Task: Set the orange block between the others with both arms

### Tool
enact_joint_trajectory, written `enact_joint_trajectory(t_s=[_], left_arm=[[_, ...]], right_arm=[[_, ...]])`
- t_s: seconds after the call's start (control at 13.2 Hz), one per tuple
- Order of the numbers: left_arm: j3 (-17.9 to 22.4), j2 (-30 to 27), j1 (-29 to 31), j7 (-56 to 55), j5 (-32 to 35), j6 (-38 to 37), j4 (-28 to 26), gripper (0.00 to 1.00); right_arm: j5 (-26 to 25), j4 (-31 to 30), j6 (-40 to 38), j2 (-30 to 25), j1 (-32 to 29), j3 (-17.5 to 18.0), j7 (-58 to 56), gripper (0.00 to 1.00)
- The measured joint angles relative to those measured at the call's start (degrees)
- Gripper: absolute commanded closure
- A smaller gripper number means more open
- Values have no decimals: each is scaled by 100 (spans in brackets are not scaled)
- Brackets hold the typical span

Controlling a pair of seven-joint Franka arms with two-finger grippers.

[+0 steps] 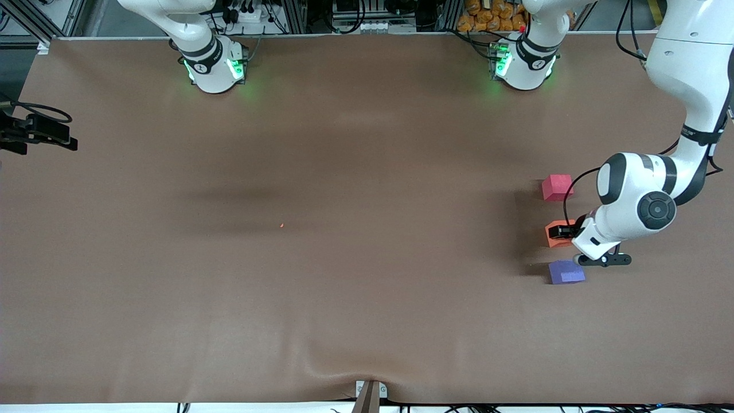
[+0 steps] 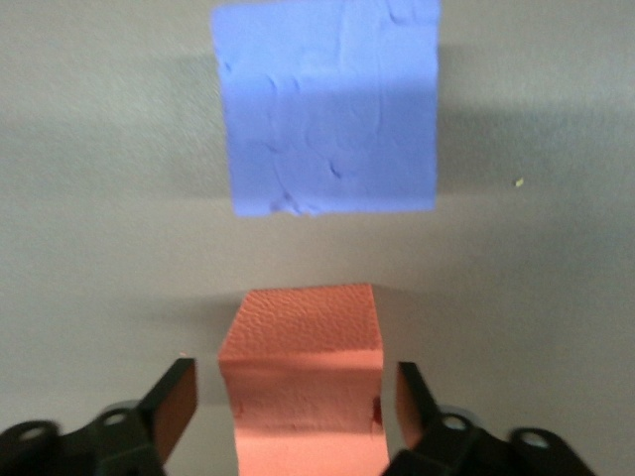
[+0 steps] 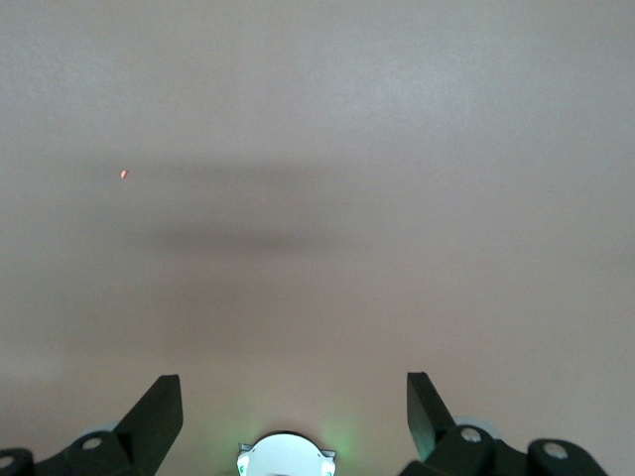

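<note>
The orange block (image 1: 555, 235) sits on the brown table between the red-pink cube (image 1: 557, 187), which is farther from the front camera, and the purple-blue cube (image 1: 566, 272), which is nearer. My left gripper (image 1: 559, 232) is down at the orange block (image 2: 303, 377) and open. Its fingers (image 2: 177, 405) stand on either side of the block with a gap on each side. The purple-blue cube (image 2: 327, 109) lies just ahead of it. My right gripper (image 3: 295, 412) is open and empty over bare table by its own base (image 3: 286, 458); the front view shows it at the left edge.
A tiny orange crumb (image 1: 281, 225) lies mid-table. The black device (image 1: 34, 133) at the left edge of the front view is my right gripper. A bracket (image 1: 370, 393) sits at the edge nearest the front camera, where the cloth wrinkles.
</note>
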Motion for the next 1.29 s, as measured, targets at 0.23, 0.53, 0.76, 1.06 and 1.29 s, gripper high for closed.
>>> enact_joint_trajectory(t_s=[0.23, 0.53, 0.76, 1.06, 1.29], left_arm=[[-39, -34, -4, 0, 0, -55, 307, 0], [-322, -157, -18, 0, 0, -1046, 1276, 0], [-401, -300, -17, 0, 0, -1696, 2092, 0], [-387, -901, 60, 0, -1, -2403, 2518, 0], [-455, -1564, 30, 0, -77, -3237, 2612, 0]], right_arm=[[0, 0, 0, 0, 0, 0, 0, 0], [0, 0, 0, 0, 0, 0, 0, 0], [0, 1, 0, 0, 0, 0, 0, 0], [0, 5, 0, 0, 0, 0, 0, 0], [0, 8, 0, 0, 0, 0, 0, 0]])
